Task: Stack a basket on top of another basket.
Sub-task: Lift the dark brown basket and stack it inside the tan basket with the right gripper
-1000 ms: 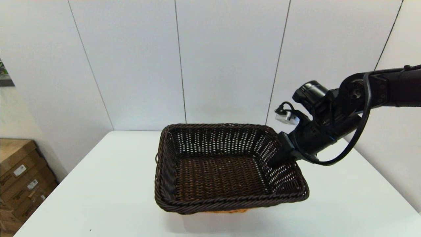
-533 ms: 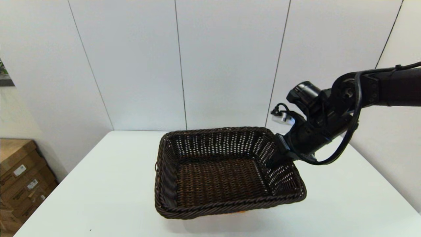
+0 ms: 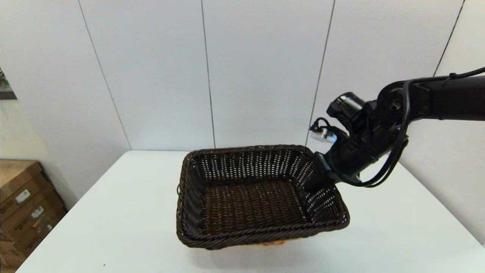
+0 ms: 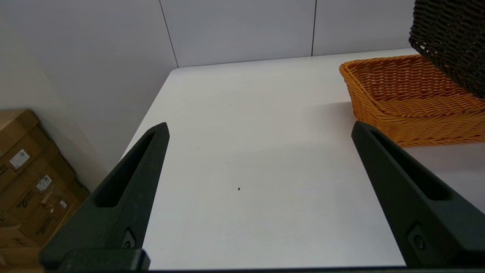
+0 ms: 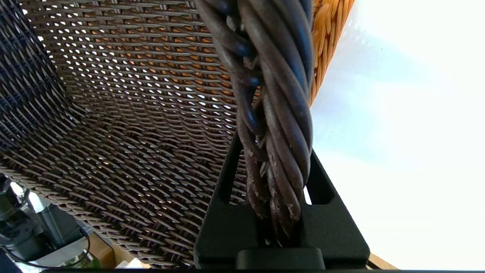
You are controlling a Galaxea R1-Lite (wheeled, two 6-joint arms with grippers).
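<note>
The right gripper (image 3: 316,178) is clamping the dark brown woven wicker basket's (image 3: 250,201) rim — it should be levelling it squarely over the orange-tan wicker basket (image 4: 409,98) before lowering; the left gripper (image 4: 257,132) is hanging open, idle.

Two baskets are present: one dark brown basket (image 3: 261,197) in the middle of the head view, and one orange basket (image 4: 409,98) at the right of the left wrist view, showing in the head view only as a sliver at the lower centre. There is one white table (image 3: 113,227). Two pincers show: the right pincer (image 3: 316,178) at centre right of the head view, and the left pincer (image 4: 259,140) in its own wrist view. Cardboard boxes (image 3: 22,204) stand stacked at the lower left; their number cannot be told.
</note>
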